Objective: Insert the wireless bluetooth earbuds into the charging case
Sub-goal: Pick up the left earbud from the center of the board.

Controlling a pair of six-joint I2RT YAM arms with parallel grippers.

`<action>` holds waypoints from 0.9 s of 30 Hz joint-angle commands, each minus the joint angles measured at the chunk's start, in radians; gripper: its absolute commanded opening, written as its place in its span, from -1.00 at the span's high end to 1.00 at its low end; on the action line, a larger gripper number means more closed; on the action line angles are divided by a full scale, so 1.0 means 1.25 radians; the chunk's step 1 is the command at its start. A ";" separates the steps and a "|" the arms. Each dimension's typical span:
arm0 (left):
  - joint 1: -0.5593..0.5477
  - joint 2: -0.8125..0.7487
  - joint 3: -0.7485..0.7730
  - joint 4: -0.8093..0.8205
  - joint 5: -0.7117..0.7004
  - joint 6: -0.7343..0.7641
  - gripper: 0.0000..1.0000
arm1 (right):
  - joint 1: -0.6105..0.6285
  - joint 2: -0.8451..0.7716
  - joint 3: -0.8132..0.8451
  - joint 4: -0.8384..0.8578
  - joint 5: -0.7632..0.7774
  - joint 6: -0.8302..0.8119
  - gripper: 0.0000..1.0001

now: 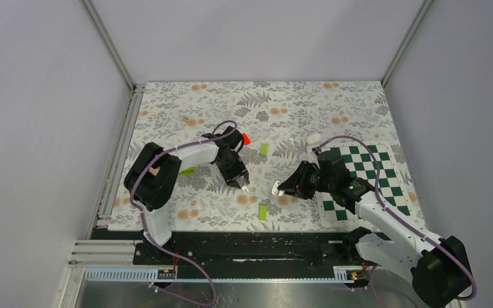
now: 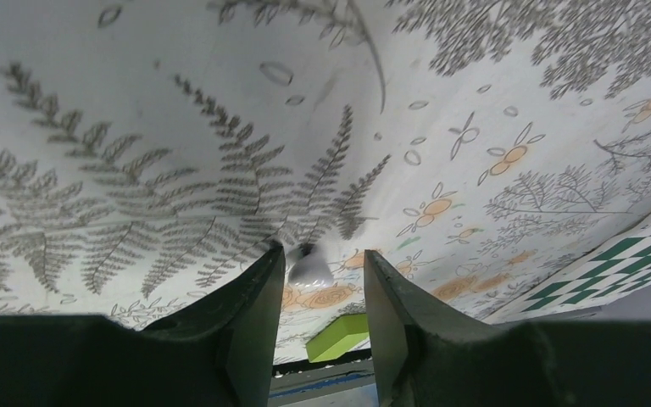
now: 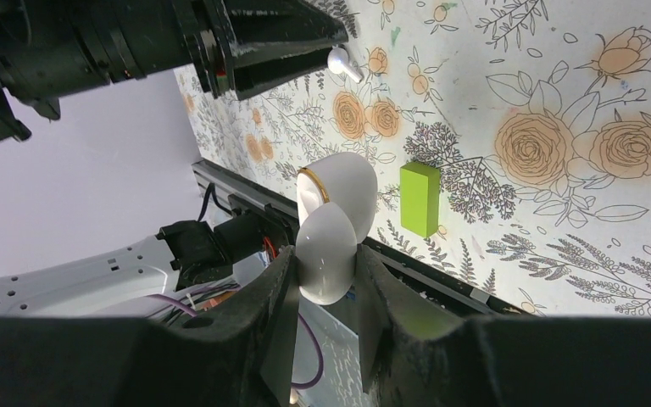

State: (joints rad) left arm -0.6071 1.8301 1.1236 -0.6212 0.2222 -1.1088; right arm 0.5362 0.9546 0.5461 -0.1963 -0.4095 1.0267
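Currently: left end effector (image 2: 322, 256) is part open around one earbud (image 2: 309, 268) at its tips. Right end effector (image 3: 324, 254) is clamping the charging case (image 3: 332, 199), which is gaping open just ahead of the left's fingertips. The earbud is evidently awaiting insertion, and I cannot tell where the second one is.

The cloth (image 1: 295, 102) bore grey ferns and orange flowers on white. The case (image 3: 332, 229) was glossy white with a gold band, the earbud (image 3: 340, 62) white. There were a lime-green block (image 3: 420, 198), a red block (image 1: 246, 138) and a green-and-white checked board (image 1: 385, 167).
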 commanded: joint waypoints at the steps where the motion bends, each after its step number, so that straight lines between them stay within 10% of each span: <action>1: 0.014 0.046 0.052 -0.043 0.022 0.073 0.22 | 0.004 -0.014 -0.002 0.025 -0.001 0.004 1.00; 27: 0.017 0.075 0.033 -0.087 0.056 0.058 0.34 | 0.004 0.008 0.000 0.057 -0.013 0.015 1.00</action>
State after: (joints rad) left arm -0.5858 1.8820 1.1725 -0.7025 0.2989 -1.0180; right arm 0.5362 0.9619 0.5423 -0.1669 -0.4114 1.0401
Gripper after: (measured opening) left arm 0.352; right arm 0.342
